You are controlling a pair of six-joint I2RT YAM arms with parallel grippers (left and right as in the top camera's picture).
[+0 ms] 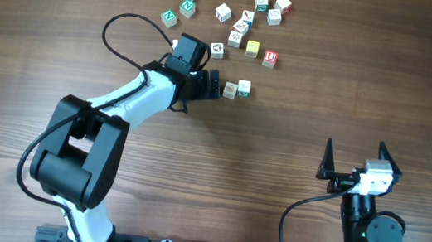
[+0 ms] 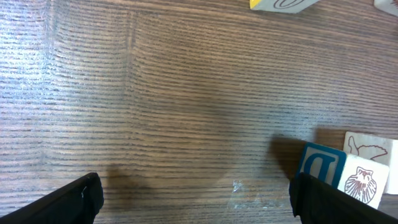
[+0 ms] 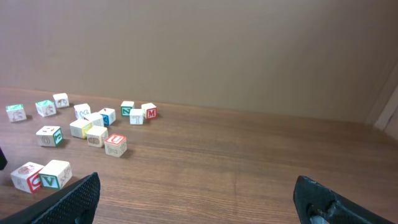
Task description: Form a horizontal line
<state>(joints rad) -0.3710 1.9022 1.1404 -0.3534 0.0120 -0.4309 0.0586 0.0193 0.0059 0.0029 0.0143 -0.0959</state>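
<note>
Cube pair (image 1: 231, 90) sits just beside your left gripper (image 1: 216, 85), jaws spread and empty; red "U" cube (image 1: 270, 58) lies well beyond it. Sweep a finger wide and you could knock the pair apart.

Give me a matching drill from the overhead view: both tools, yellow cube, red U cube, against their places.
1. left tool
2. right tool
3. yellow cube
4. red U cube

A. just right of the yellow cube
B. beside a pair of cubes
C. bottom right, far from every cube
D. just left of the red U cube

Pairs: 1-B, 2-C, 3-D, 4-A
</note>
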